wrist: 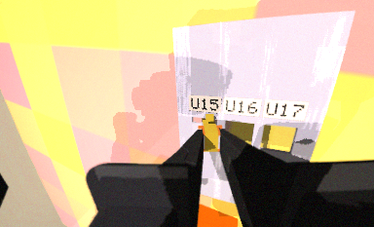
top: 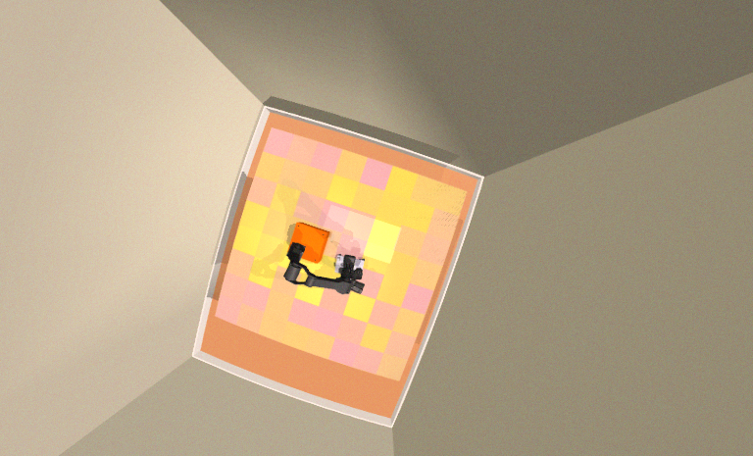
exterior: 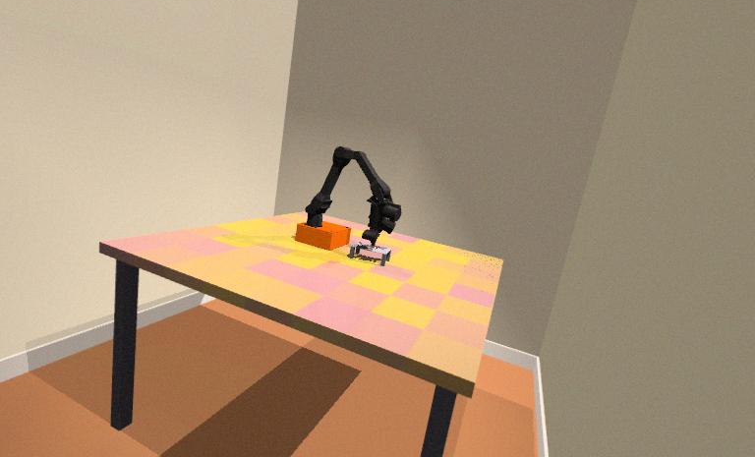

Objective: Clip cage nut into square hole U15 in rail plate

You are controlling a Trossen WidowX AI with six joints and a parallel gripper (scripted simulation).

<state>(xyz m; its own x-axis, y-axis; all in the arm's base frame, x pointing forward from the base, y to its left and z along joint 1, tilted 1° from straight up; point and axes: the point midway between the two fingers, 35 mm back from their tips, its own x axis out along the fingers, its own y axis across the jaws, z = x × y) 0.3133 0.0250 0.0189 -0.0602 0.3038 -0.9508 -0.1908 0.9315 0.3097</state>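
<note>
In the view from above, the patchwork worktop point(top: 302, 331) point(exterior: 333, 274) point(wrist: 88, 22) of yellow, pink and peach squares lies askew; an orange block point(top: 311, 241) point(exterior: 321, 236) point(wrist: 216, 217) carries the foot of the black arm point(top: 327, 281) point(exterior: 364, 165), nearer the worktop's left edge than its right; the arm bends over towards the pale rail plate point(top: 340, 260) point(exterior: 379, 249) point(wrist: 263, 56), which sits well in from every corner; the cage nut cannot be made out here. In the exterior view the plate stands raised on short dark legs, just beside the block and between the worktop's near and far edges; the claw point(top: 349, 269) point(exterior: 373, 244) point(wrist: 209, 134) points down at its top, and the nut is too small to tell. In the wrist view the cage nut point(wrist: 210, 133) shows as a small, narrow piece, golden yellow with a darker lower part, and orange bits jut out to either side near its upper end; it lies between the tips of the claw, which is nearly closed and has hold of it; the nut is just below the U15 label point(wrist: 205, 104), at that end of the row, though how deep it sits in the hole cannot be told.
</note>
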